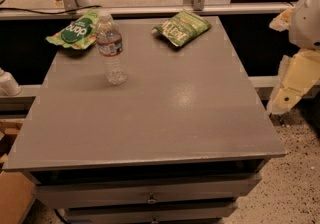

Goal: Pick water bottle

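My pincer [289, 92] hangs off the table's [180, 118] right edge, wide open, so I'd carry it far left to the upright water bottle [111, 50], just beside a green snack bag [74, 32], and grip below the label.

Just one camera here, up high on the front side of the tabletop [165, 113], tilted down toward its far edge. It's close, so the tabletop fills most of the view, with drawers [150, 193] along the bottom. The hand [292, 85] sits at the right edge, off the tabletop.
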Available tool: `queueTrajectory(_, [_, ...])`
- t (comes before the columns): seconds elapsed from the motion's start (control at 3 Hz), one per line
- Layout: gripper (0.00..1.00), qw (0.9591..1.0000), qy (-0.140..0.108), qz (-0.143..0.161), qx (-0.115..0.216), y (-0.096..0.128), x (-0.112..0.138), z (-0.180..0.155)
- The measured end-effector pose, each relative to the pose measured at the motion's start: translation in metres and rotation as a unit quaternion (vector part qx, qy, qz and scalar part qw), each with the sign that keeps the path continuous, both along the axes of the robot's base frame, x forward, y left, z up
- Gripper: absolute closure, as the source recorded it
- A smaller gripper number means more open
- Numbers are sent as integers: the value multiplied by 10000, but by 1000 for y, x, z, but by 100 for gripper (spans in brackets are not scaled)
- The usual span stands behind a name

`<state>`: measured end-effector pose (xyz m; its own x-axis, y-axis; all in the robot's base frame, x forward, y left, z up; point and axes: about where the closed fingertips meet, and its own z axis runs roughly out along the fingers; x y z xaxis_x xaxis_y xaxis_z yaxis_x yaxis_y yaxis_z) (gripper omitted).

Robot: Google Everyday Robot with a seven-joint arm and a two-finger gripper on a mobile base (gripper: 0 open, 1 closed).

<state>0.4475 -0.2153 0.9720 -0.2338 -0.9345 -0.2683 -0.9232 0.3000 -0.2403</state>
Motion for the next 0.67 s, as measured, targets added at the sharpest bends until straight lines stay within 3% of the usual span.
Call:
queueTrajectory(0.33, [0, 9983, 18, 25, 583, 16, 11, -19])
queueTrajectory(0.67, [0, 9904, -13, 101, 1376, 42, 16, -37])
